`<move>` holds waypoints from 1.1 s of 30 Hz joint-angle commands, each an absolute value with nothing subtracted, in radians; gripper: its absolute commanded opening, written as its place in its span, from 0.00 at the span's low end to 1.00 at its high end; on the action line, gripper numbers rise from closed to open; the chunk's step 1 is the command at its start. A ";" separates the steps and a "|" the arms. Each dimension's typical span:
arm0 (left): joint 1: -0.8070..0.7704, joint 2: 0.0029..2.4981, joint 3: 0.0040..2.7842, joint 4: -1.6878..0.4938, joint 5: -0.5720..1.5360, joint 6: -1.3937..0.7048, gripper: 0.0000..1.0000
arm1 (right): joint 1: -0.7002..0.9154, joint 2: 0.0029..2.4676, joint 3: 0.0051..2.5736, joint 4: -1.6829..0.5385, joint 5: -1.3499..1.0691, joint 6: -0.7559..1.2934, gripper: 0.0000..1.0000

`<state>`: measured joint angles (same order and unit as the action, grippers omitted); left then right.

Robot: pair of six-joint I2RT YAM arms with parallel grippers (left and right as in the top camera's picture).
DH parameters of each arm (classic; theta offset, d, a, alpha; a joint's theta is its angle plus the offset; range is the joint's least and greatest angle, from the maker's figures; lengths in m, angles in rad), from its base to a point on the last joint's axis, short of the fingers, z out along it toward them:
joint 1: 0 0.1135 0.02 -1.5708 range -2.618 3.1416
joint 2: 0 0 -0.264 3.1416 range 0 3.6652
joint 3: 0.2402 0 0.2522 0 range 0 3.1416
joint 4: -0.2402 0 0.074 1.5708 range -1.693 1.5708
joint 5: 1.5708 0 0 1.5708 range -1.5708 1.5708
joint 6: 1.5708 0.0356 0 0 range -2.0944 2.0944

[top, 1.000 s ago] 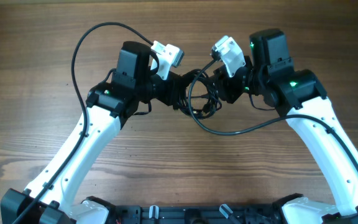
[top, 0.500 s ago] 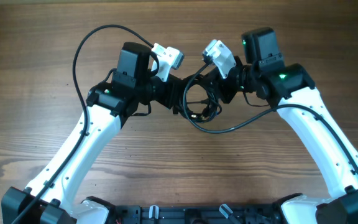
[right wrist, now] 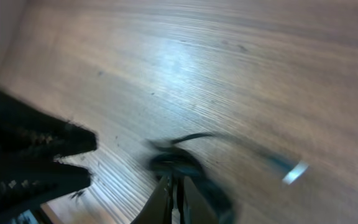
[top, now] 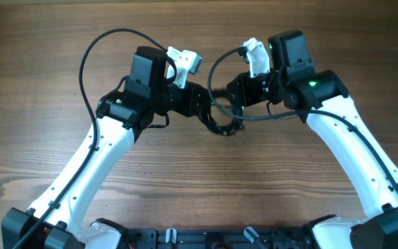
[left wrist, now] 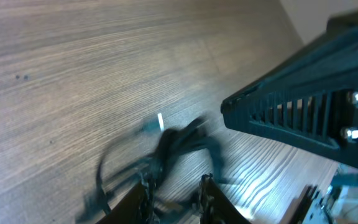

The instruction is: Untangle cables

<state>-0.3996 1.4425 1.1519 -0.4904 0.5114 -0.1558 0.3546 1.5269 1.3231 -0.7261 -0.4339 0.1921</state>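
The cables (top: 224, 125) are a small black tangle between my two grippers at the table's middle back. My left gripper (top: 203, 111) reaches in from the left. In the left wrist view its jaws (left wrist: 174, 188) stand a little apart, bare wood showing between them, and the blurred cables (left wrist: 174, 142) with a silver-tipped plug (left wrist: 160, 120) lie just ahead. My right gripper (top: 232, 94) comes in from the right. In the right wrist view it (right wrist: 178, 186) is pinched shut, with a dark loop of the cables (right wrist: 180, 163) beyond its tips, and a silver tip (right wrist: 294, 172) trails to the right.
The left arm's own thick black cable (top: 87, 55) arcs out over the table at the back left. The right arm's cable (top: 217, 61) curves above the grippers. Wooden tabletop (top: 199, 180) lies all round, and the arm bases stand at the front edge.
My right gripper has closed and turned, drawing its arm's own long cable up. My left gripper's jaws have parted slightly. The bundle is moving between the two grippers.
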 commanded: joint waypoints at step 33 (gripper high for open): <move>-0.553 1.832 1.165 -0.511 0.173 -0.802 0.35 | 0.144 1.580 1.334 -0.780 -0.311 0.358 0.54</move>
